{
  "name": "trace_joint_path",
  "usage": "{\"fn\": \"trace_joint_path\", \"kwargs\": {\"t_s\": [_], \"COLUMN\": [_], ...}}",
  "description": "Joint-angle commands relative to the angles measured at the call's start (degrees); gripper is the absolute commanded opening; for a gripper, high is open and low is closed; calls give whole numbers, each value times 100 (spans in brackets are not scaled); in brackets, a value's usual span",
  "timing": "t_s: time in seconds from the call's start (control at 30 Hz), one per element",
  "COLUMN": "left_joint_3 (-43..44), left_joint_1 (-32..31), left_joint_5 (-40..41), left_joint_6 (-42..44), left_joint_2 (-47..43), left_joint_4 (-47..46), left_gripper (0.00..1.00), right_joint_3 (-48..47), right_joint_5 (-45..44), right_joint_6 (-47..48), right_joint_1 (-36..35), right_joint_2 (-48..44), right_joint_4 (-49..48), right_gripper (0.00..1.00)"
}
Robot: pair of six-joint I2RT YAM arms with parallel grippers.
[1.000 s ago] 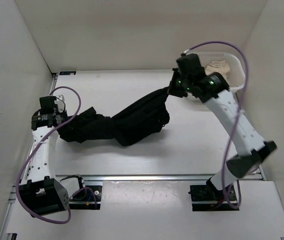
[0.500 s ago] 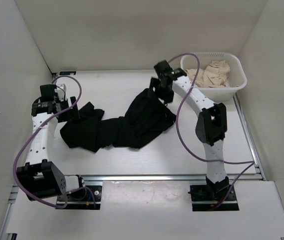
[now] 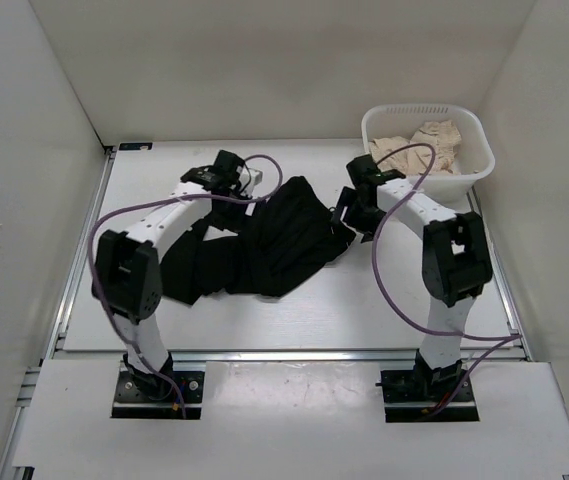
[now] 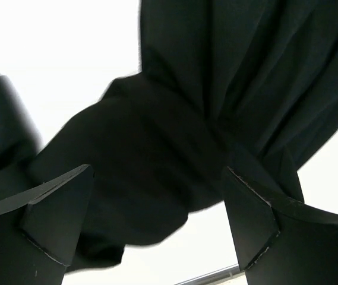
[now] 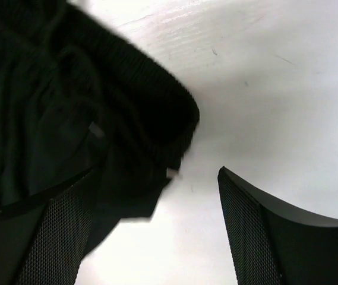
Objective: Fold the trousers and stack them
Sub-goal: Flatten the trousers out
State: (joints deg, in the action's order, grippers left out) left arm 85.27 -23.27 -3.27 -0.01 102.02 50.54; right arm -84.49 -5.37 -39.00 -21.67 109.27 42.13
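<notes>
Both spread apart: left end effector [image 4: 157, 171] above crumpled black fabric trousers [image 3: 274, 245]; right end effector [image 5: 157, 172] at their right edge.

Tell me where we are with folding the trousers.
Done: nothing folded yet. The trousers lie bunched and creased on the table. In hand: the left gripper hovers open over the fabric and the right gripper hovers open at its edge, both gripping nothing. Remaining: flatten, fold, stack.
</notes>
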Motion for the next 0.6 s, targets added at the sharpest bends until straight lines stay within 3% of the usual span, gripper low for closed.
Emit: {"fn": "trace_joint_path", "kwargs": {"t_s": [0.0, 0.1, 0.2, 0.23, 0.27, 0.3, 0.33, 0.37, 0.47, 0.57], "left_joint_3": [332, 481, 429, 376, 271, 270, 218, 279, 769, 2279], "left_joint_1": [-55, -55, -108, -108, -108, -108, -108, -56, 434, 928], "left_joint_5": [-235, -358, -359, -359, -307, -306, -306, -28, 562, 1275], "left_joint_6": [1, 1, 1, 1, 1, 1, 1, 1, 1, 1], "left_joint_2": [344, 819, 1171, 1284, 1286, 1286, 1286, 1233, 997, 882], "left_joint_4": [52, 52, 52, 52, 52, 52, 52, 52, -88, -89], "left_gripper": [99, 97, 83, 70, 60, 45, 27, 14, 14, 14], "right_joint_3": [-94, 2, 257, 257, 257, 257, 205, 31, -523, -1647], "right_joint_5": [115, 176, 360, 361, 361, 361, 422, 475, 266, -51], "right_joint_6": [-396, -511, -512, -512, -512, -512, -451, -398, -135, 41], "right_joint_1": [-39, -39, -39, -39, -39, -39, -39, -39, -91, -144], "right_joint_2": [410, 595, 657, 709, 709, 709, 657, 657, 376, 77], "right_joint_4": [-311, -301, -494, -495, -495, -495, -495, -495, -285, 154], "right_gripper": [84, 84, 63, 44, 33, 21, 2, 0, 0, 0]}}
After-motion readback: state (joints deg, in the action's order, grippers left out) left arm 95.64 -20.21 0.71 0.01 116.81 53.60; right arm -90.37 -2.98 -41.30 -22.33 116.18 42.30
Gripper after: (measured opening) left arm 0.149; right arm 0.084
